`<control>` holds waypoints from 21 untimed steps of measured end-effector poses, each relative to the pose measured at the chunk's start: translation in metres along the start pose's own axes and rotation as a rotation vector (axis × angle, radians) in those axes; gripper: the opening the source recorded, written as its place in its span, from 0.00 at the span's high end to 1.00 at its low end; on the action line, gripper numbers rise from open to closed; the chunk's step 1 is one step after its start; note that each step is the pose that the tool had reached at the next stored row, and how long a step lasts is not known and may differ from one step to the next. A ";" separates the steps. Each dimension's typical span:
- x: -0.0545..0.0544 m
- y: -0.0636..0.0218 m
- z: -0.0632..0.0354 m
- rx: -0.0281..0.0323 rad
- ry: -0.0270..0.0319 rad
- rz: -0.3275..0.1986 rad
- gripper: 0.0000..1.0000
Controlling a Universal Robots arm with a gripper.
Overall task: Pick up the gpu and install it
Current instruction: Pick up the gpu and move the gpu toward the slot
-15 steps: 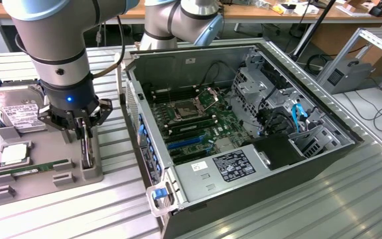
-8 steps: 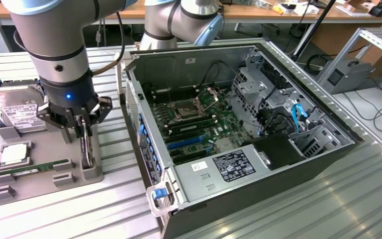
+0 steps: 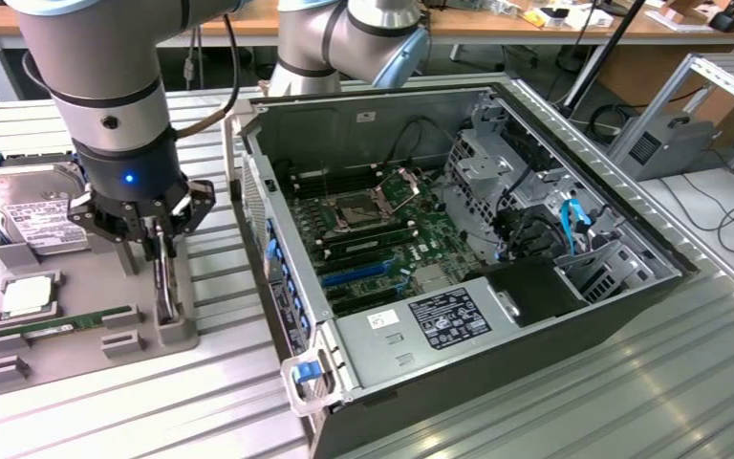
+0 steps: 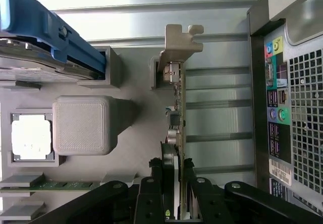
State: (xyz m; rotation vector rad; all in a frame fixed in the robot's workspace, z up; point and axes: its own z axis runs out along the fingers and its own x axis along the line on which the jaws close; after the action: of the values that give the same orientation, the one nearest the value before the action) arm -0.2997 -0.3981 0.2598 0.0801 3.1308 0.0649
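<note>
Standing on its long edge in a slotted block of the grey fixture tray (image 3: 80,359), the gpu (image 3: 165,301) is racked upright. That pose probably serves to leave both flat faces free for a pinch from above.

- Tool (image 3: 157,253): comes straight down over the tray. Its fingers (image 4: 168,171) sit one on each face of the card with no gap showing, so it reads as clamped on the gpu. The grip falls partway along the board, away from the bracket end.
- Gpu, wrist view (image 4: 178,108): seen edge-on. Its metal bracket (image 4: 179,42) rests at the tray's end block, so the card is judged not yet lifted out.
- Hard drive (image 3: 38,218): leans in its own tray cradle, at the far end from the gpu.
- Processor chip (image 3: 26,298): lies flat in a square tray pocket, beside a raised grey post (image 4: 83,125).
- Memory stick (image 3: 68,327): lies in a narrow tray groove near the chip.
- Computer case (image 3: 572,172): just beside the tray, toward the exterior view's right, lying on its side with the panel off. The motherboard (image 3: 380,229) therefore faces up, ready for a card lowered from overhead.
- Bench (image 3: 572,402): ribbed metal, carrying the tray and the case.
</note>
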 end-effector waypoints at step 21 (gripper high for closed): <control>0.000 0.0013 -0.0304 0.0000 0.0000 0.000 0.73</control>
State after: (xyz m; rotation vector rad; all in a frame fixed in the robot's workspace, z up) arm -0.2997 -0.3981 0.2902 0.0801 3.1308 0.0649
